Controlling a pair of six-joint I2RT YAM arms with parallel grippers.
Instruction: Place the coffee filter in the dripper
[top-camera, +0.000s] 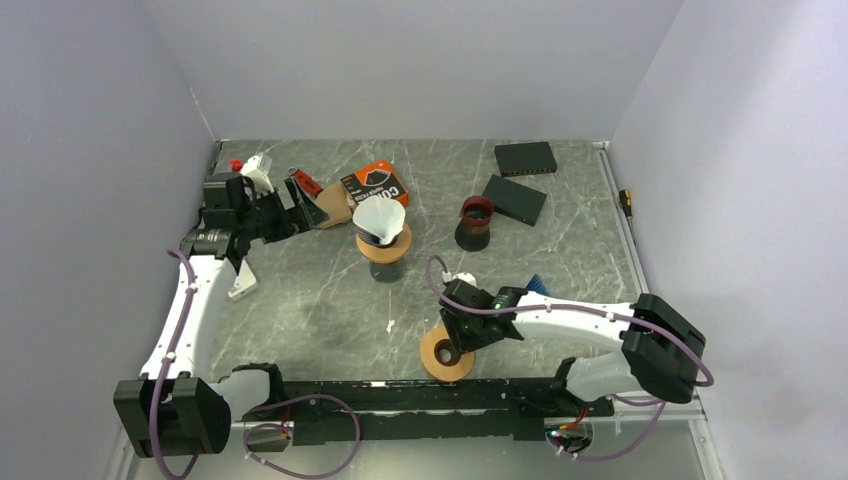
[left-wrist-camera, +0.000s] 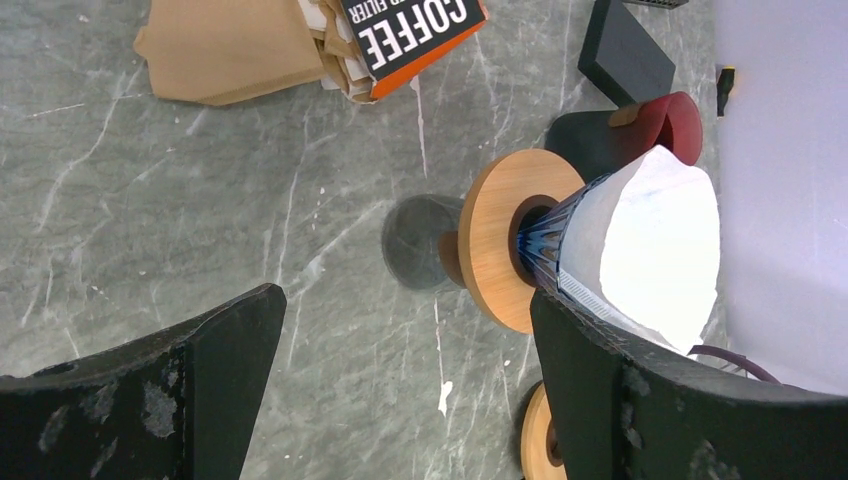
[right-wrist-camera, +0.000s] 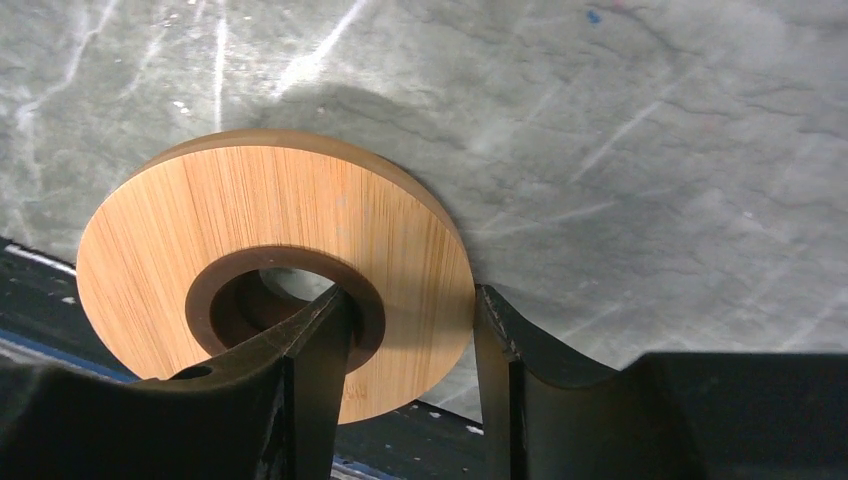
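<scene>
A white paper coffee filter (top-camera: 380, 215) sits in a blue ribbed dripper (left-wrist-camera: 545, 240) on a wooden ring (top-camera: 384, 249) over a dark stand, mid table. In the left wrist view the filter (left-wrist-camera: 655, 235) lies right of my jaws. My left gripper (top-camera: 305, 205) is open and empty just left of the dripper, with its jaws wide apart (left-wrist-camera: 405, 310). My right gripper (top-camera: 452, 338) is shut on a second wooden ring (top-camera: 443, 354) at the near edge. One finger (right-wrist-camera: 310, 345) is in its hole, the other outside its rim.
An orange-and-black coffee filter pack (top-camera: 374, 183) and brown paper filters (top-camera: 328, 211) lie behind the dripper. A red-rimmed black cup (top-camera: 475, 221) stands to its right. Two black boxes (top-camera: 520, 180) lie at the back right. A blue item (top-camera: 538, 284) lies near the right arm.
</scene>
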